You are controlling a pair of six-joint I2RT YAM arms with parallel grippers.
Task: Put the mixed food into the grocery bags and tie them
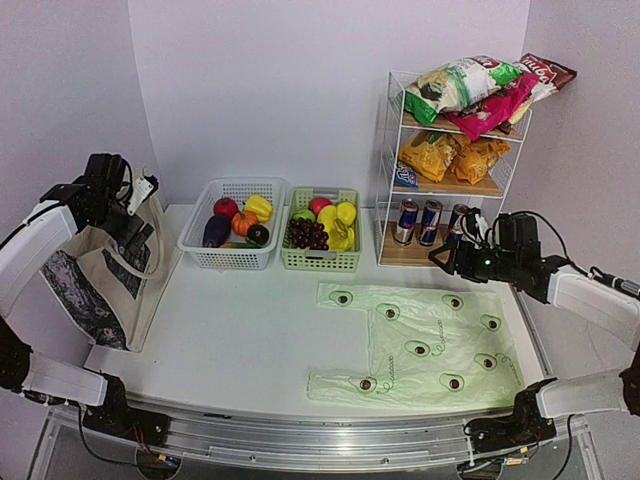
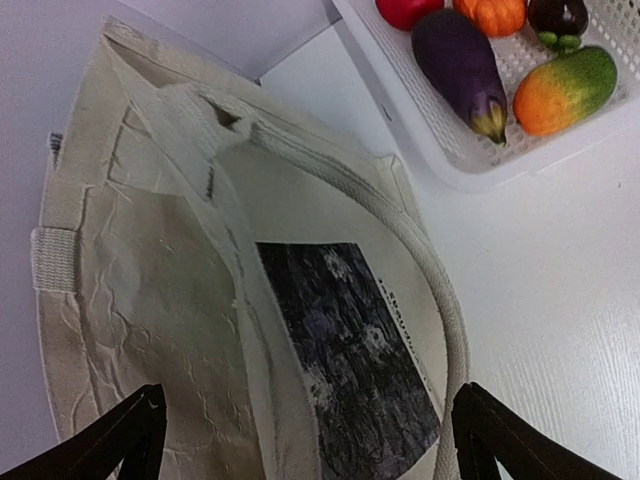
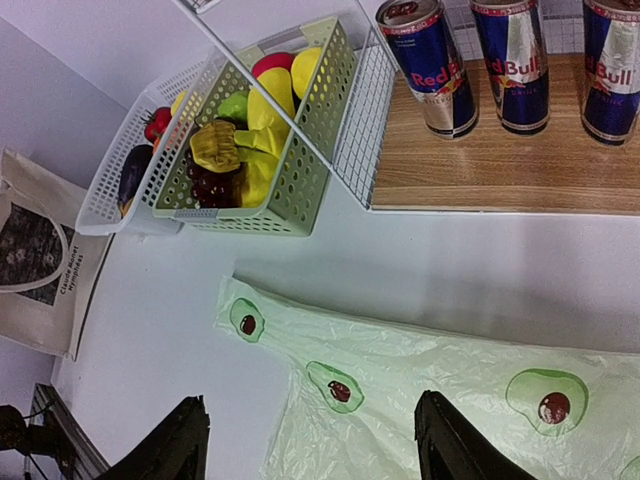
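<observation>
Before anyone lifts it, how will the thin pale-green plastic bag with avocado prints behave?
The thin pale-green plastic bag lies flat and wrinkled on the white table, so it is probably floppy and light. Its smooth film may slip.

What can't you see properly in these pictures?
- Inside of the canvas tote: in the left wrist and top views its own cloth covers it, so I cannot tell what it contains.
- Rightmost drink can: in the right wrist view it is cut off by the picture's edge.
- Words on the snack packets: in the top view they are too small to read.
- Most of the grapes: in the right wrist view they are hidden by yellow fruit and the green basket wall.
</observation>
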